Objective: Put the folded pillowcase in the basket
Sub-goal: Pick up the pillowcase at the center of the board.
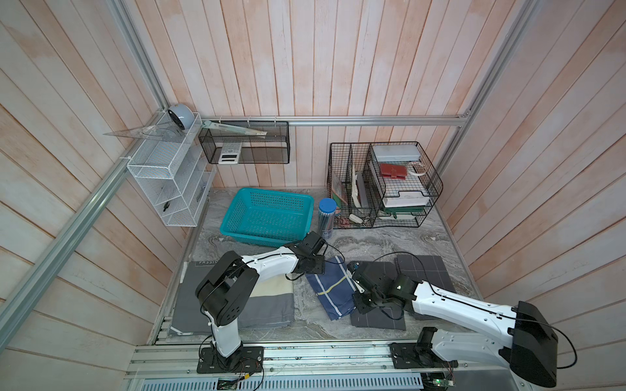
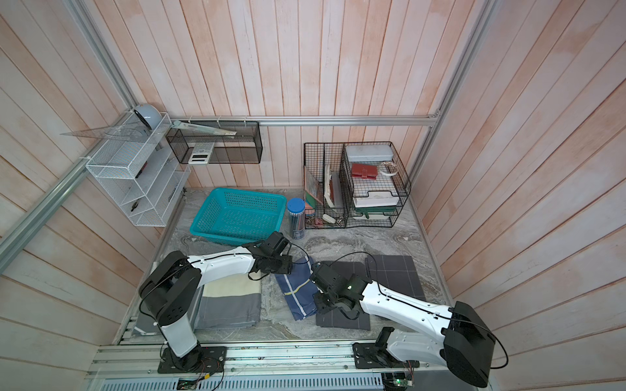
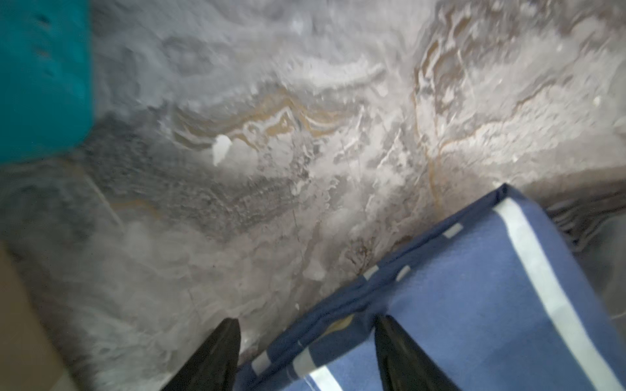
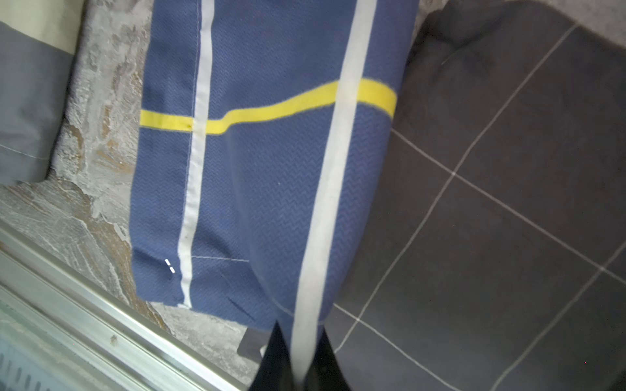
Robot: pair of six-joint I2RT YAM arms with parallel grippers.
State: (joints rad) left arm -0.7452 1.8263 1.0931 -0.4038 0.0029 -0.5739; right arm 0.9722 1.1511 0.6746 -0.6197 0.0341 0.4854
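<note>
Slippage is the chief worry. The right gripper is clenched on one edge of the pillowcase, pinching only a narrow bite near a white stripe. The left gripper stands released and grasps nothing; its fingers are spread, one over the bare table and the other over the opposite blue edge. Lifted from that single pinch, the cloth would likely hang, swing and fall out of its folds. If the left gripper closes where it is, it may catch only the top layer, since several hemmed layers are stacked at that edge. The pillowcase lies on the table between the two arms, one side lapping onto a dark cloth, so a deep bite might drag that cloth along. The basket sits empty beyond the left arm, near a tube of pencils that a trailing corner could topple. Its raised rim could also snag a drooping end.

The pillowcase is a long blue rectangle of soft, fine zigzag weave, crossed by white stripes and one yellow band. The basket is rigid teal plastic, rectangular, with lattice walls and a rolled rim. The table has a grey marbled surface. The dark cloth carries a thin pale grid.
</note>
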